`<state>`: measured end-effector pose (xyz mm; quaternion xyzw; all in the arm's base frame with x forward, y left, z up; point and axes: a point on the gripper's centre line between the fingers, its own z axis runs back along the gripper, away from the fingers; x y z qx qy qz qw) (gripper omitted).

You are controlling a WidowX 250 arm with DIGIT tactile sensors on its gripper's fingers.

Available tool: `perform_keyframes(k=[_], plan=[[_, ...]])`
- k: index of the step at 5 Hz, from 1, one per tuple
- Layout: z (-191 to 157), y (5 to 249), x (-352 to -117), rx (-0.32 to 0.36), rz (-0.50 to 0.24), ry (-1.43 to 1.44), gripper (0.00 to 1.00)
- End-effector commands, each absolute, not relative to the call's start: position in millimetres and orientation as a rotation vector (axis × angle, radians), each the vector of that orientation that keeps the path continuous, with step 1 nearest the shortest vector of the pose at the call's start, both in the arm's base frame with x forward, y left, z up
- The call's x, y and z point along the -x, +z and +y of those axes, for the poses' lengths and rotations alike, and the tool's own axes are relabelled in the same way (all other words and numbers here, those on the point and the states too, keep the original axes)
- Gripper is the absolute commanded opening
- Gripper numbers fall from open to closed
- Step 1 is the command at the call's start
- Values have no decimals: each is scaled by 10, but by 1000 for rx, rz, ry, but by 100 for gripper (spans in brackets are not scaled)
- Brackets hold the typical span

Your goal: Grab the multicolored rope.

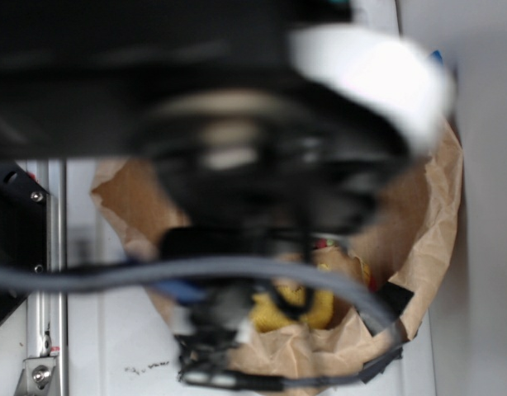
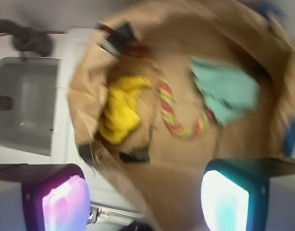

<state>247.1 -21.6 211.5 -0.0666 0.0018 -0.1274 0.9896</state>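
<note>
The multicolored rope, red, yellow and light green, lies in a curve on crumpled brown paper in the wrist view, between a yellow fluffy cloth and a teal cloth. My gripper hangs well above it, open, with nothing between the glowing pink pad on the left and the cyan pad on the right. In the exterior view the blurred black arm hides the rope; only a bit of the yellow cloth shows.
The brown paper has raised, crumpled edges all round. A grey sink-like basin lies left of it. A white wall stands at the right. Grey cable crosses the exterior view.
</note>
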Motion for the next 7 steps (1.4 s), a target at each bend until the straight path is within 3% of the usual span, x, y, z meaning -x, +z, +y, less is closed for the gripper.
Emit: perform_keyframes(k=[1,4,6,7], plan=[[-275,2063,-2555,172,-46,-441,100],[-275,2063,-2555,172,-46,-441,100],[-62,1484,-2675,87,-48,-438,100],[65,1326,-2711,106,-47,-469,100]])
